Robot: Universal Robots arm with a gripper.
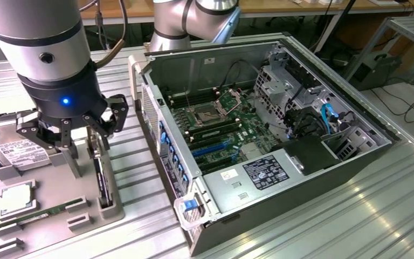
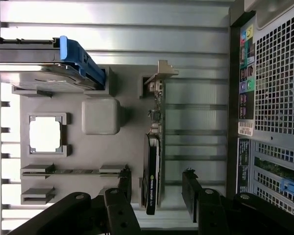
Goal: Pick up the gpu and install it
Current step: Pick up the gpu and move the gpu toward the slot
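The gpu [image 1: 105,186] stands on edge in a slot of the grey parts holder [image 1: 52,232], thin and dark in the exterior view. In the wrist view the gpu [image 2: 152,169] runs as a dark strip with its silver end bracket at the far end. My gripper [image 1: 86,162] hangs right over the holder, open, with one finger on each side of the card. The wrist view shows my gripper [image 2: 157,186] straddling the card's fan end, both fingers apart from it. The open computer case [image 1: 264,135] lies on the exterior view's right, its motherboard [image 1: 214,127] facing up.
In the holder [image 2: 132,142] also sit a hard drive [image 1: 16,148] with a blue caddy [image 2: 81,58], a processor [image 1: 16,197] and a memory stick [image 1: 45,213]. The case's rear wall [image 2: 279,88] stands close beside the holder. Ribbed metal tabletop surrounds everything.
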